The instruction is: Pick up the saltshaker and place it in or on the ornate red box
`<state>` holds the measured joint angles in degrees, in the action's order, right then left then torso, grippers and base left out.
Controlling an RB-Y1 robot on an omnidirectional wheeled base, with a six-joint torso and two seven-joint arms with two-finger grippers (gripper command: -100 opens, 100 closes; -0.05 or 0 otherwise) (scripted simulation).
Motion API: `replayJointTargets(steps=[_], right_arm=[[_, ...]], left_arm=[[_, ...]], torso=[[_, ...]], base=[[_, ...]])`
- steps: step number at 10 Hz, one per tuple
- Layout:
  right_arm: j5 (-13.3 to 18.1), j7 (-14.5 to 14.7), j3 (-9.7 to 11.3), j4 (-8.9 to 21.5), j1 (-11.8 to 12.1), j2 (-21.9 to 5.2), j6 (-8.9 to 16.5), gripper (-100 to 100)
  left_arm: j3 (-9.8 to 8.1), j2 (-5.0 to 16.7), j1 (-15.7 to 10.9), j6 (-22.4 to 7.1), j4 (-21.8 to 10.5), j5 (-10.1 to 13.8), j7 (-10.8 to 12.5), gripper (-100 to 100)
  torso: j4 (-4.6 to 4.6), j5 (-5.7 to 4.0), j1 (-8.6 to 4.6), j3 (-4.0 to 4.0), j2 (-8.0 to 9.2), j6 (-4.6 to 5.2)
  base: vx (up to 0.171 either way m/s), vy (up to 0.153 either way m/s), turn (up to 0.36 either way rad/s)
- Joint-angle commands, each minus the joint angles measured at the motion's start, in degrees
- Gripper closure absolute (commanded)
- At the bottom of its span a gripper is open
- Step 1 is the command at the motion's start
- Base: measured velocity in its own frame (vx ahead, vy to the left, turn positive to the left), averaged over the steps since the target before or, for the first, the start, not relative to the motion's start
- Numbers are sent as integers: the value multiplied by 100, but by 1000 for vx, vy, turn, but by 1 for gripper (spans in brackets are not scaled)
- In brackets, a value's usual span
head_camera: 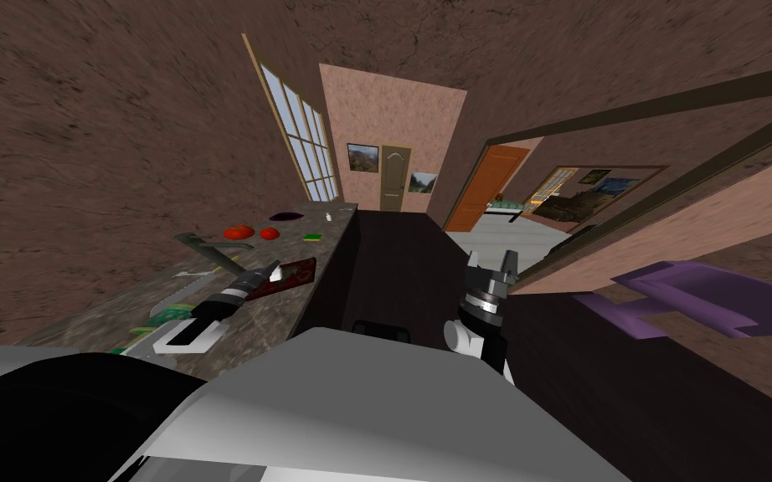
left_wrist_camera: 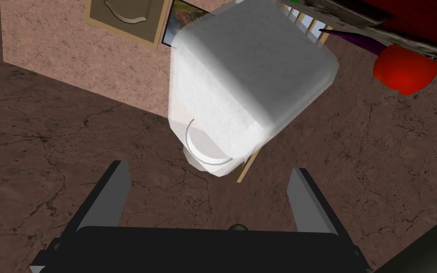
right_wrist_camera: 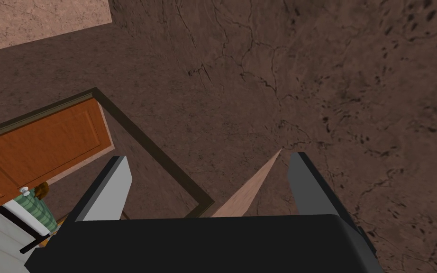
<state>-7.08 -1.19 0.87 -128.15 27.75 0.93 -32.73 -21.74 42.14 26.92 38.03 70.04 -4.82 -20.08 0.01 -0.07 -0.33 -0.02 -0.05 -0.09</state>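
We judge the release to be the step in hand: our left gripper (left_wrist_camera: 210, 167) has its fingers spread wide with nothing between them, and the white shaker (left_wrist_camera: 241, 80) sits just past their tips, tilted as the wrist sees it. In the head view it shows as a small white spot at the gripper's tip, right at the near edge of the red box (head_camera: 296, 274) on the counter (head_camera: 330, 230). We cannot tell whether it touches the box or lies on the counter beside it. If it is not yet on the box, the next move calls for pushing the hand forward until the fingers straddle the shaker's sides, then closing, lifting and carrying it the short way over the box. Two tomatoes (head_camera: 238, 232) lie farther along the counter, apart from the path. Nothing stands between fingers and shaker. Our right gripper (right_wrist_camera: 209, 156) hangs idle beside the counter, fingers apart and empty.
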Motion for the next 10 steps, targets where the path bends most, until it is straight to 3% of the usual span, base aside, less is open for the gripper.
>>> replayJointTargets(steps=[1,3,4,5,10], right_arm=[[0,0,0,0,0,0,0,0],[0,0,0,0,0,0,0,0],[0,0,0,0,0,0,0,0],[0,0,0,0,0,0,0,0],[0,0,-1,0,0,-1,0,0]], left_arm=[[-69,211,128,-115,148,79,202,-100],[-136,443,242,-208,267,158,396,-100],[-108,339,200,-177,235,125,304,-100],[-111,351,203,-186,239,129,324,0],[-110,350,202,-185,238,129,322,0]], torso=[[0,0,0,0,0,0],[0,-1,-1,-1,-1,0],[0,1,5,-1,-1,0],[-1,4,15,-1,-1,0],[0,7,25,-1,0,0]], base=[[5,-79,10],[2,-52,4],[0,-17,3],[0,0,0],[0,0,0]])
